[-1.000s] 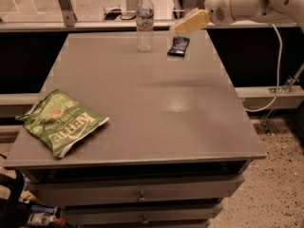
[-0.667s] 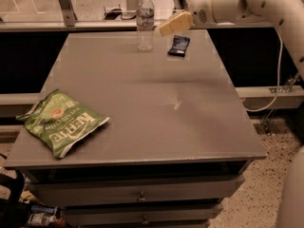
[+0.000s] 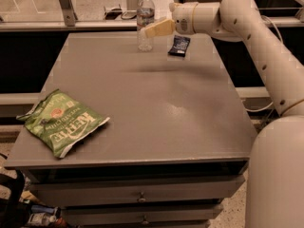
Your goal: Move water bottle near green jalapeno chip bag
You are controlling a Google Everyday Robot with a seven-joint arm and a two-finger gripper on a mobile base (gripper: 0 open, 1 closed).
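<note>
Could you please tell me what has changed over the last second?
The gripper has swung across the far end of the table toward the water bottle and is now right beside it; it does not grip it. The water bottle, green jalapeno chip bag and dark packet stayed where they were.

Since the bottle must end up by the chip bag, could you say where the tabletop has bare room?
The table is bare across its middle and near-right, from the green jalapeno chip bag at the near-left to the right edge. The far edge is crowded: the water bottle, the gripper beside it, and a small dark packet.
</note>
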